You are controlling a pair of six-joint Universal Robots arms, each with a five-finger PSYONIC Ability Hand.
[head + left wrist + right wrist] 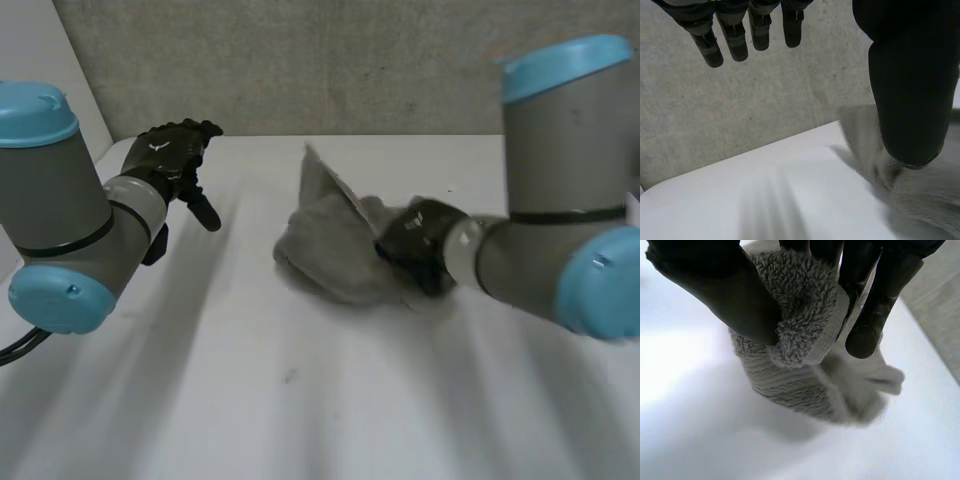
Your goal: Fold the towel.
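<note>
A grey terry towel (330,250) hangs bunched from my right hand over the middle of the white table (300,400), one corner sticking up toward the back wall. My right hand (415,245) is at the towel's right side. Its own wrist view has thumb and fingers (865,335) pinching a hemmed edge of the towel (805,315), the rest hanging below it. My left hand (175,155) hovers at the table's far left, well clear of the cloth, fingers (735,40) straight and spread, holding nothing. Part of the towel (920,190) shows past its thumb.
A grey concrete wall (330,60) runs along the table's far edge. White tabletop stretches in front of the towel and between it and my left hand.
</note>
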